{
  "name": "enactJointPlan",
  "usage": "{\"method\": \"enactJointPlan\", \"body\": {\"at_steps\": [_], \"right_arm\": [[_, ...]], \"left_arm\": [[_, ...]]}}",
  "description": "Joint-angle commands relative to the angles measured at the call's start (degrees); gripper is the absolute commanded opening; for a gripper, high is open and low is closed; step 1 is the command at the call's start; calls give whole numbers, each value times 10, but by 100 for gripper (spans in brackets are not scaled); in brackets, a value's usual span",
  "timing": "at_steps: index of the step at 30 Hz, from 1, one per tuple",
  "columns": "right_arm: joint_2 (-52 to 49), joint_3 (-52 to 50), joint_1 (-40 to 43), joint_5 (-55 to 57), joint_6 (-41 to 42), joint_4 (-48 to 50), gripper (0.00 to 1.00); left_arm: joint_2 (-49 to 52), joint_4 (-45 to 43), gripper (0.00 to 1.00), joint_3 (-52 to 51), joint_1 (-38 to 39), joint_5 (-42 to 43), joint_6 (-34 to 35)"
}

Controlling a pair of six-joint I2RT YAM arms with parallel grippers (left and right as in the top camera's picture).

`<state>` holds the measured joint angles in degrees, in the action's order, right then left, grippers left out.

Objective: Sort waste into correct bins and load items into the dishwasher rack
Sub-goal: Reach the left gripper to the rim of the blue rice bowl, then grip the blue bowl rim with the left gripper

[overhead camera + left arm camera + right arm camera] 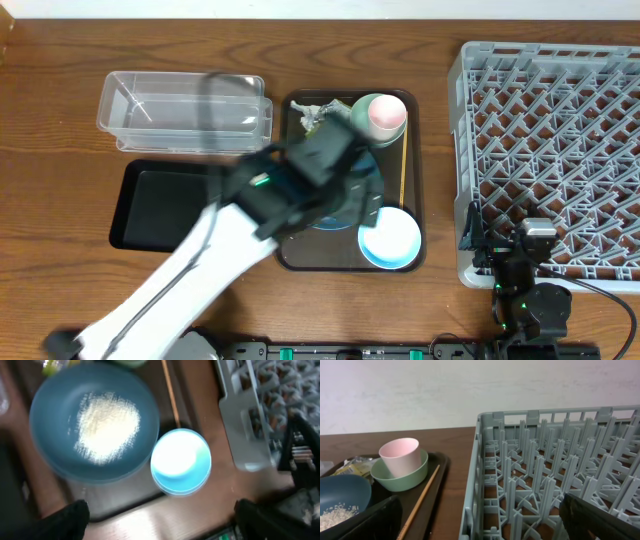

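The dark-blue dish [47, 420] holds a heap of rice [106, 427] on the brown tray, and my left arm hides most of it from overhead. The light-blue bowl [390, 238] stands beside it. My left gripper [162, 525] hovers open above them, touching nothing. The pale green bowl with a pink cup in it, the crumpled wrapper [315, 115] and the wooden stick [404, 170] also lie on that tray. My right gripper [502, 240] hangs open at the near left corner of the grey dishwasher rack [550, 150]. The clear tub [185, 110] and the black tray [160, 205] sit at left.
The brown serving tray [415, 200] lies between the bins and the rack. Bare wooden table [440, 150] runs as a narrow strip between the tray and the rack. A pale wall [470, 390] stands behind the table.
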<state>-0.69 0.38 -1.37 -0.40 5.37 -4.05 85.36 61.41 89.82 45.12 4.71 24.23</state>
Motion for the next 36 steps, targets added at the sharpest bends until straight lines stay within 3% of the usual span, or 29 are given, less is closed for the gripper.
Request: {"method": "enactJointPlan", "body": {"at_steps": [1, 11, 19, 30, 36], "right_arm": [[3, -1, -4, 2, -7, -2, 99], [3, -1, -4, 2, -7, -2, 99], [3, -1, -4, 2, -7, -2, 99], [3, -1, -4, 2, -7, -2, 99], [3, -1, -4, 2, -7, -2, 99]], "left_arm": [[54, -29, 95, 12, 5, -57, 5], [204, -137, 94, 12, 6, -52, 5], [265, -171, 75, 12, 6, -76, 5], [334, -203, 71, 12, 6, -138, 81], [346, -215, 62, 10, 7, -138, 115]]}}
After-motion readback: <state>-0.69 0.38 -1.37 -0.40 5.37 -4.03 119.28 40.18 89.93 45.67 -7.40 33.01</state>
